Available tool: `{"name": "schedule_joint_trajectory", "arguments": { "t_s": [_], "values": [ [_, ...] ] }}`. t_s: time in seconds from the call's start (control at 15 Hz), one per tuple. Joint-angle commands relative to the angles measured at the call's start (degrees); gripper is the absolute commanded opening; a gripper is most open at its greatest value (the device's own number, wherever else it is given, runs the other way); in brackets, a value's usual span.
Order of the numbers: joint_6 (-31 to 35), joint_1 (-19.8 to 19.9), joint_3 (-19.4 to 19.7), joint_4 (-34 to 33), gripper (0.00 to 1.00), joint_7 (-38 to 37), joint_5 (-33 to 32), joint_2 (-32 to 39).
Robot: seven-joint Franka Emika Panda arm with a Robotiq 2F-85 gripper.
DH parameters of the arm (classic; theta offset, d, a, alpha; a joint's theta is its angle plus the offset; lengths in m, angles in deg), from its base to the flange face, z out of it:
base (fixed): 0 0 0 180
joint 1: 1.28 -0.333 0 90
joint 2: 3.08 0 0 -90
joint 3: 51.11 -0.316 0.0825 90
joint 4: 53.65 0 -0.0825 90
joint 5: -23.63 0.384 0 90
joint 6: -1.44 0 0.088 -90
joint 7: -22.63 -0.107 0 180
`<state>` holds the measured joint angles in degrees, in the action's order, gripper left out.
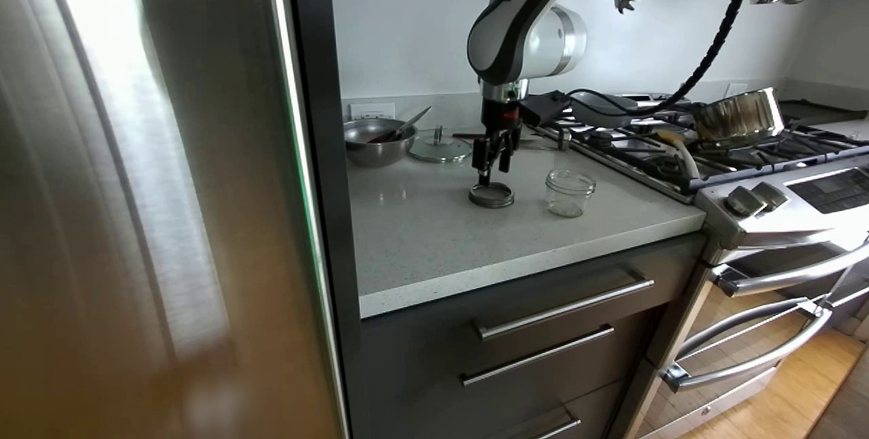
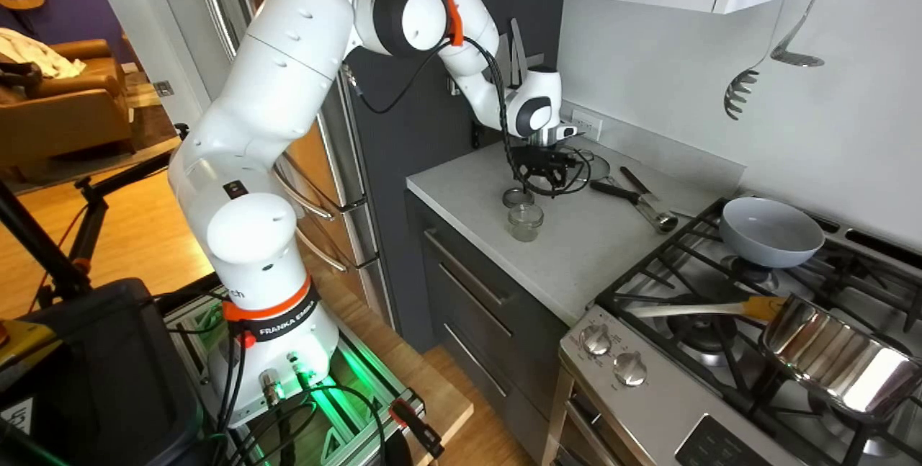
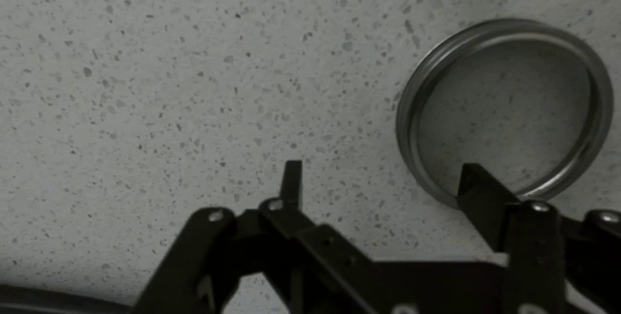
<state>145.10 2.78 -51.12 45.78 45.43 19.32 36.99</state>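
Observation:
A round metal jar ring [image 3: 408,120] lies flat on the speckled countertop, which shows through its middle. My gripper [image 3: 383,166] points down beside it, jaws apart with only countertop between them. In the wrist view the right finger [image 3: 485,202] overlaps the ring's near edge; whether it touches cannot be told. In an exterior view the gripper [image 1: 494,173] is just above the back of the ring [image 1: 491,204]. An open glass jar [image 1: 569,195] stands upright near the ring, apart from it. In an exterior view, cables partly cover the gripper [image 2: 551,181].
Behind the gripper are a steel bowl [image 1: 373,148] with a utensil in it and a glass lid [image 1: 440,150]. Dark-handled utensils [image 2: 616,191] lie towards the wall. The stove holds a grey bowl [image 2: 771,235] and a tilted steel pot [image 2: 843,361]. A fridge [image 1: 170,222] borders the counter.

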Motion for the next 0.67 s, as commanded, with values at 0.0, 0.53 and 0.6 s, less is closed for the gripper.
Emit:
{"name": "schedule_joint_trajectory", "arguments": {
  "t_s": [0.0, 0.53, 0.6],
  "values": [
    [-2.2, 1.5, -0.9, -0.8, 0.76, 0.8, -1.2, 0.3],
    [-5.7, 3.2, -2.1, -1.5, 1.0, 4.5, -0.5, 0.5],
    [-5.9, 3.3, -2.1, -1.5, 1.0, 4.8, -0.6, 0.4]
  ]
}}
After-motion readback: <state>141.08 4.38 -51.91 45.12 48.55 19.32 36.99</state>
